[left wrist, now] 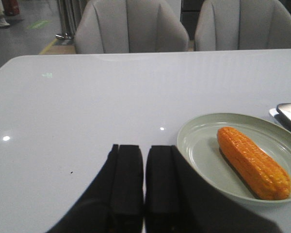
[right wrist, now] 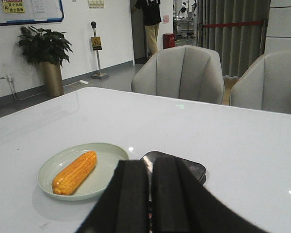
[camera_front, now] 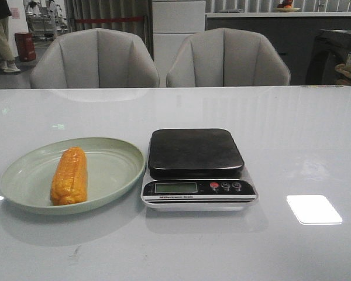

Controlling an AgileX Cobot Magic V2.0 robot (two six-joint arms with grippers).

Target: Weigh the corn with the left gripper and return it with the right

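Left gripper [left wrist: 144,187]: fingers pressed together, nothing held, low centre of the left wrist frame, its edge overlapping the plate [left wrist: 203,155] rim. Right gripper [right wrist: 149,194]: likewise closed, empty, bottom centre of its frame, hiding part of the scale [right wrist: 184,167]. Corn [camera_front: 70,175] lies lengthwise on the pale green plate, lower left of the front frame, the scale just beside the plate. Neither arm shows in the front frame.

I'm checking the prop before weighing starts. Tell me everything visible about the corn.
The corn is one orange-yellow cob with rows of kernels, glossy like plastic. It lies on its side in the pale green plate, left of the kitchen scale, its narrower end pointing away from the robot. Only the plate touches it; no tool holds it.
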